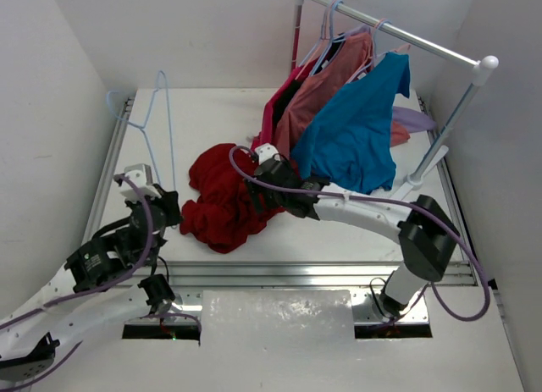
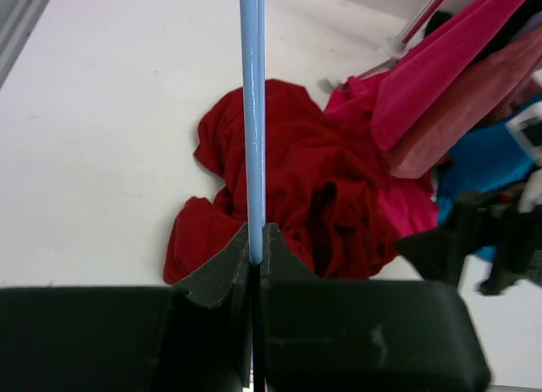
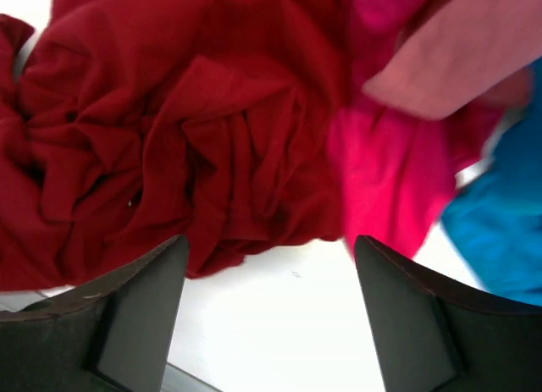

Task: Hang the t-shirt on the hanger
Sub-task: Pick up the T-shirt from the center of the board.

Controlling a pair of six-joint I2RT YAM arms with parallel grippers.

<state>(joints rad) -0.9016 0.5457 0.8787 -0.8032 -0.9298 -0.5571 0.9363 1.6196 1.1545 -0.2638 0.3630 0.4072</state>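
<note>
**Crumpled Red Shirt, Hanger in Hand**

Mid-counter [image 1: 203, 113], just left of the rack [image 1: 398, 32]: the t-shirt [image 1: 222, 204], heaped in deep folds, with no collar or sleeve clearly legible. At its right edge, touching the hem of a magenta-pink shirt [image 3: 381, 180] that hangs from the rack.

At the left tool [image 2: 256, 244]: jaws pressed together on the hanger [image 2: 252, 113], its thin wire standing straight up out of the pinch. At the right tool [image 3: 271, 273]: fingers spread wide with nothing between them, hovering low over the t-shirt's near edge.

Handling, as a judgement:
- **T-shirt:** soft, light and limp. Likely to sag and drag neighbouring folds along rather than lift flat.
- **Where to take hold:** best to pinch a single layer at a raised ridge of cloth, ideally near the neckline once found, not a bunched wad.
- **Pink hem:** worth keeping clear of it, to avoid catching the wrong garment.
- **Hanger:** stiff but slim, probably prone to swivel in the pinch under any sideways pull.
</note>
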